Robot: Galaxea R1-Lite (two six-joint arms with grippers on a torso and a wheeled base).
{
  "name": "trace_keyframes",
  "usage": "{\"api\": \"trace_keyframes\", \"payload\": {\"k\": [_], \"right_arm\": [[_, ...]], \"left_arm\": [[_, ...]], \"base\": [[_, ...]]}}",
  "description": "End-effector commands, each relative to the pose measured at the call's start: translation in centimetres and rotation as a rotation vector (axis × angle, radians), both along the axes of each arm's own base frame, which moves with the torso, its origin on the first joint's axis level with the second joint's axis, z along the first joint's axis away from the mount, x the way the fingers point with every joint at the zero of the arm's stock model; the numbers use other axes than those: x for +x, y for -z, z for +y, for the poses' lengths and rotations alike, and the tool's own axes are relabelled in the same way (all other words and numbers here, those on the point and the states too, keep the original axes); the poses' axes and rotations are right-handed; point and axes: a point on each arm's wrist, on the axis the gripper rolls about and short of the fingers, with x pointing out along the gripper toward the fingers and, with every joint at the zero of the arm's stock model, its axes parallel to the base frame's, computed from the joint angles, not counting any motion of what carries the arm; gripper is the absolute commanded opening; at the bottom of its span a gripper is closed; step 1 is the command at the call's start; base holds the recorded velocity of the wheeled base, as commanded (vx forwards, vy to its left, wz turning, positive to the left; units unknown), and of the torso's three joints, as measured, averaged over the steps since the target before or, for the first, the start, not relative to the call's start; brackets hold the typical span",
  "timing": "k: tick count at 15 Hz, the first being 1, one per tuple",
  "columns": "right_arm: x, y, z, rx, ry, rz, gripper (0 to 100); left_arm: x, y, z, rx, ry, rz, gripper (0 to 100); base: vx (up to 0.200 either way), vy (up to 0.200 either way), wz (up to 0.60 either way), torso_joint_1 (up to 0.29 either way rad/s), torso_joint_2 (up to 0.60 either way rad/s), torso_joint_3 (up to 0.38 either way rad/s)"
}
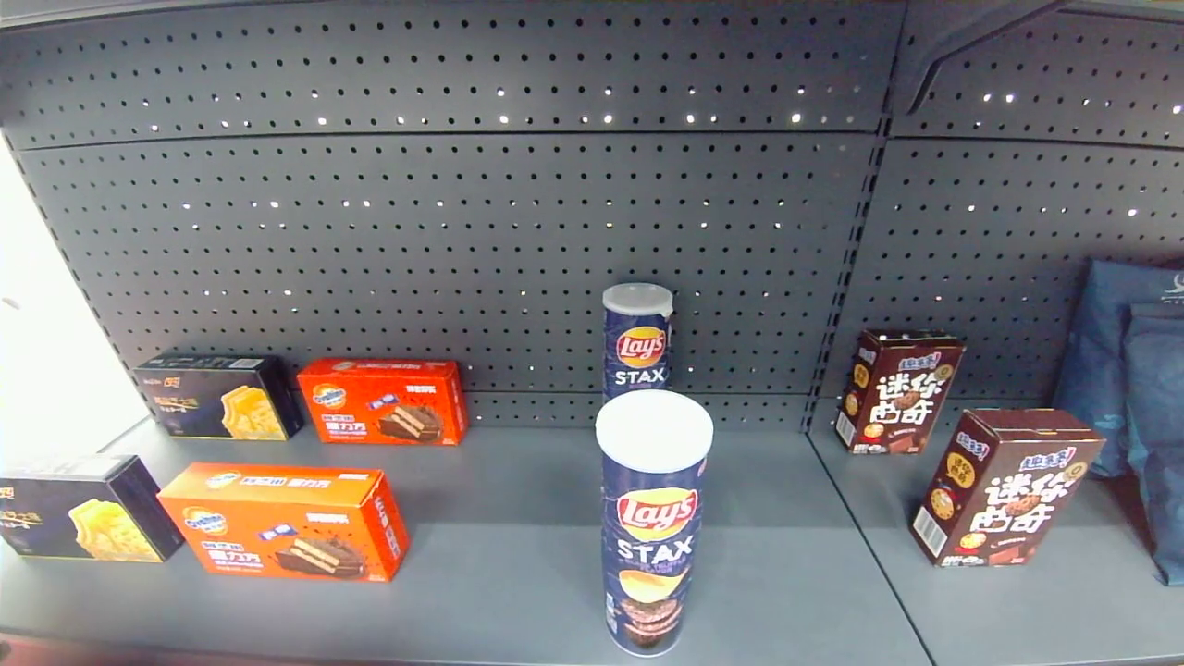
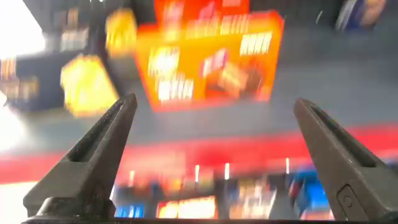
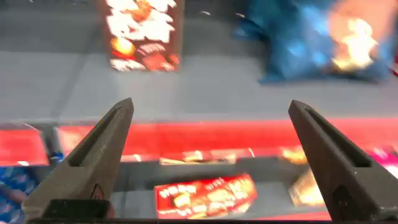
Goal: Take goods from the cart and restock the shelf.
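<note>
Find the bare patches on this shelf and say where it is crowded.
Bare shelf lies between the orange boxes and the chip cans, and between the cans and the brown boxes. Crowded: black boxes beside the orange ones at left, blue bags at right.

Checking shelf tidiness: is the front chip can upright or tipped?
Upright: front chip can stands on its base, lid on top.

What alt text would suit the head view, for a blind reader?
Two chip cans stand in the middle of a grey shelf, one behind the other. Left: two orange boxes and two black boxes. Right: two brown boxes and blue bags.
</note>
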Motion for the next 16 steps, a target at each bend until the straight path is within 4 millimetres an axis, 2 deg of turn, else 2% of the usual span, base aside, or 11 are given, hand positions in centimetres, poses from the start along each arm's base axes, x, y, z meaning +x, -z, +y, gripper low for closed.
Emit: {"api": "trace_keyframes", "payload": {"k": [1,2,4,6,8,10,11,14,16], "right_arm": [[-1.2,0.5,0.0,-0.002,0.043,-0.110,100],[-1.2,0.6,0.0,-0.002,0.031,-0.115,100],[-1.0,0.6,0.4,0.017,-0.166,-0.139,100],[-1.0,0.7,0.6,0.040,-0.260,-0.134,100],[-1.0,0.7,0.4,0.064,-0.165,-0.147,100],[-1.0,0.7,0.0,0.076,0.020,-0.158,100],[-1.0,0.8,0.0,0.077,0.012,-0.156,100],[-0.8,1.3,0.6,0.084,-0.253,-0.124,100],[-0.7,1.4,0.7,0.066,-0.265,-0.125,100]], "left_arm": [[-3.0,2.6,0.5,-0.001,-0.057,-0.071,100],[-2.8,3.0,0.5,0.002,-0.085,-0.057,100],[-2.6,3.3,0.5,0.004,-0.092,-0.069,100],[-2.7,3.3,0.5,0.003,-0.088,-0.074,100],[-2.6,3.4,0.4,-0.018,-0.026,-0.065,100],[-2.7,3.5,0.1,-0.019,0.083,-0.049,100],[-2.7,3.8,0.1,-0.020,0.105,-0.022,100],[-2.7,3.9,0.0,-0.027,0.143,-0.015,100],[-2.7,3.9,0.0,-0.023,0.157,-0.012,100]], "base": [[0.000,0.000,0.00,0.000,0.00,0.000],[0.000,0.000,0.00,0.000,0.00,0.000],[0.000,0.000,0.00,0.000,0.00,0.000],[0.000,0.000,0.00,0.000,0.00,0.000],[0.000,0.000,0.00,0.000,0.00,0.000],[0.000,0.000,0.00,0.000,0.00,0.000],[0.000,0.000,0.00,0.000,0.00,0.000],[0.000,0.000,0.00,0.000,0.00,0.000],[0.000,0.000,0.00,0.000,0.00,0.000]]}}
